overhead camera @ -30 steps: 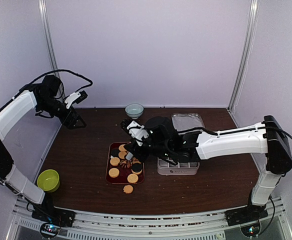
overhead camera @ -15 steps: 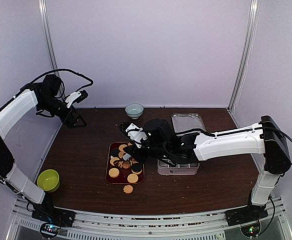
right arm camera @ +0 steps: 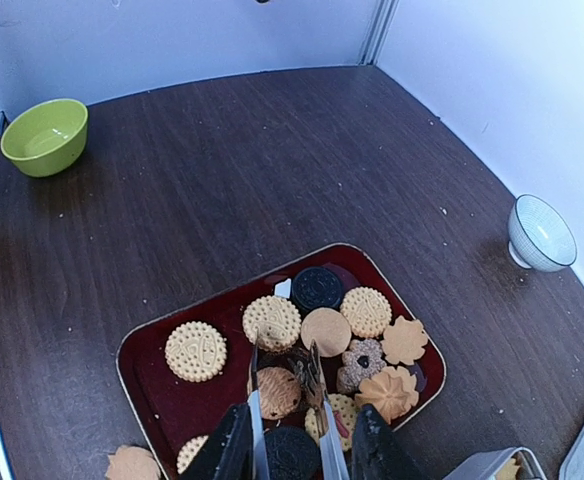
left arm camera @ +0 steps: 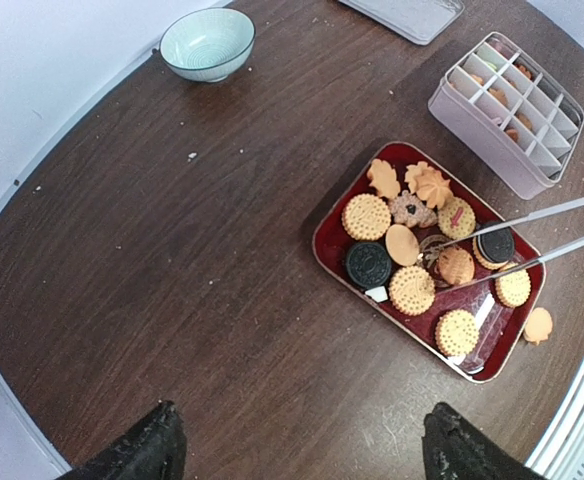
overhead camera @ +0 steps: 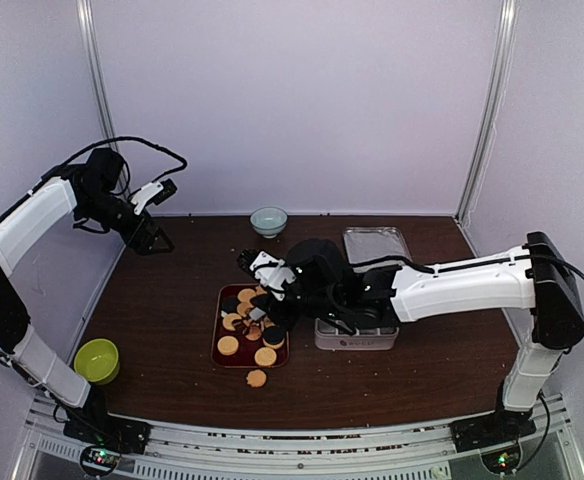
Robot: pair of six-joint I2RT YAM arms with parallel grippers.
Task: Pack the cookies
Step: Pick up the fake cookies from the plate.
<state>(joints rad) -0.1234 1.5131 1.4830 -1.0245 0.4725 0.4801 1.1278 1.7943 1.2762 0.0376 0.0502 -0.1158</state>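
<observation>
Right wrist shows the right hand (right arm camera: pixel 302 445) gripping tongs (right arm camera: pixel 322 420) astride a brown cookie (right arm camera: pixel 294 366) on the tray (right arm camera: pixel 167 400), so squeeze-and-lift seems next; the left hand (left arm camera: pixel 300 445) hangs open.

- Cookies (overhead camera: pixel 229 345) on a tray (overhead camera: pixel 217 330) mid-table; stray cookie (overhead camera: pixel 257 378) at its 6 o'clock.
- Box (overhead camera: pixel 352 342) at 3, lid (overhead camera: pixel 376 241) at 1.
- Far bowl (overhead camera: pixel 269 220) at 12, near bowl (overhead camera: pixel 97 360) at 8.

Top view overhead, wide — both wrist views share the tray (right arm camera: pixel 157 398).
</observation>
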